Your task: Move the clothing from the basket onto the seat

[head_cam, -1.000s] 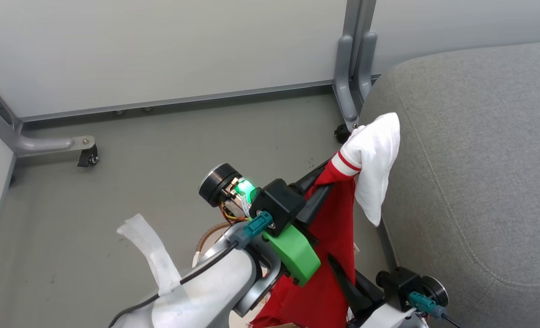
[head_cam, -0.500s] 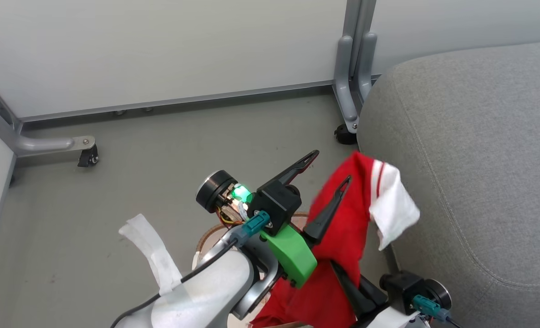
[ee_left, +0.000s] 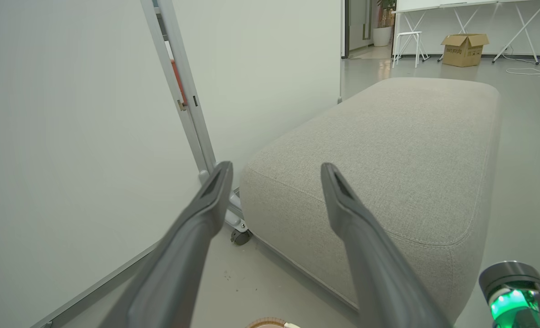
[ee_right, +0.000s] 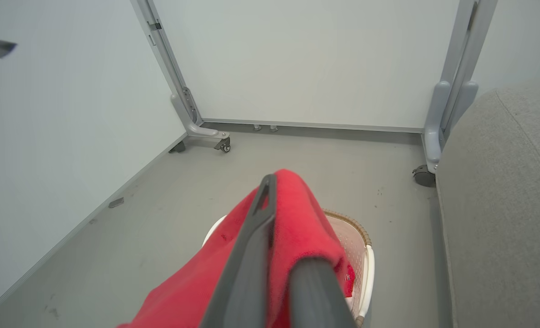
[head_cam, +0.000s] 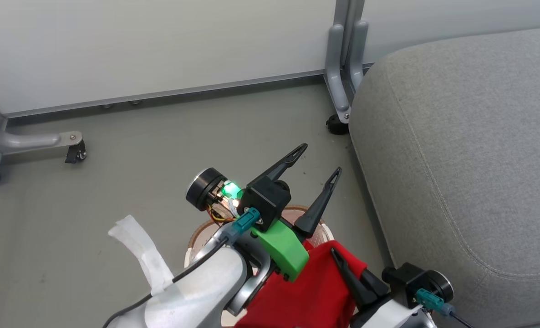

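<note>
We see the clothing [ee_right: 297,218], a red garment, draped over and pinched between the fingers of our right gripper [head_cam: 336,255], which are pressed together on it. It hangs above the basket [ee_right: 367,255], low beside the seat [head_cam: 456,159]. Our left gripper [head_cam: 320,158] is higher, its fingers spread wide with nothing between them, pointing toward the seat's end. The basket stands on the grey floor [head_cam: 160,150], just beside the seat.
</note>
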### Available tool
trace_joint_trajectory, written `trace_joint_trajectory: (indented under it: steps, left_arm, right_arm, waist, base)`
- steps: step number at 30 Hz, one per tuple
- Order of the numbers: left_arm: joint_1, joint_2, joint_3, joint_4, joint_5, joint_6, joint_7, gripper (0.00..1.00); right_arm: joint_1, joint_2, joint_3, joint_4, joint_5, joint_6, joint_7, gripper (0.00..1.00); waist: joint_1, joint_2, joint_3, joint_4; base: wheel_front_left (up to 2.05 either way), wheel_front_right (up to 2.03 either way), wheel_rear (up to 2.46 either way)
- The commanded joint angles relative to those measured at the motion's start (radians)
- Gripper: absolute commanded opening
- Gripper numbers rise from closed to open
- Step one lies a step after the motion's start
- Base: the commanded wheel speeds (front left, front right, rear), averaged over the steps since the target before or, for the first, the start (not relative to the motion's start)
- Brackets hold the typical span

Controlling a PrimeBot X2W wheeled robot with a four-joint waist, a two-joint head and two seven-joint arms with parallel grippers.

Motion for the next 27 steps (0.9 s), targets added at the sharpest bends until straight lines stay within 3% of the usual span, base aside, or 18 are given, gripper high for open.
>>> trace_joint_trajectory:
  steps: [1, 9, 22, 27]
  left_arm:
    - [0.0, 0.012, 0.004, 0.001, -0.004, 0.006, -0.005, 1.0]
    - [0.024, 0.058, 0.02, -0.014, 0.002, 0.023, -0.036, 1.0]
    - [0.126, 0.187, 0.091, -0.062, -0.011, 0.058, -0.155, 1.0]
    - [0.18, 0.225, 0.109, -0.054, 0.008, 0.074, -0.179, 1.0]
  right_arm:
    - [-0.017, 0.002, -0.004, -0.01, -0.009, -0.001, -0.003, 0.0]
    - [-0.035, 0.018, -0.051, -0.082, -0.044, 0.0, -0.003, 0.0]
    - [-0.004, 0.054, -0.17, -0.237, -0.103, -0.001, -0.003, 0.0]
    - [0.022, 0.066, -0.201, -0.286, -0.115, -0.001, -0.003, 0.0]
  waist:
    - [0.0, -0.0001, 0.014, -0.018]
    - [0.0, -0.0001, 0.07, -0.11]
    - [0.0, -0.0001, 0.173, -0.336]
    - [0.0, -0.0001, 0.195, -0.394]
  base:
    - [0.0, 0.0, 0.0]
    - [0.0, 0.0, 0.0]
    - [0.0, 0.0, 0.0]
    - [0.0, 0.0, 0.0]
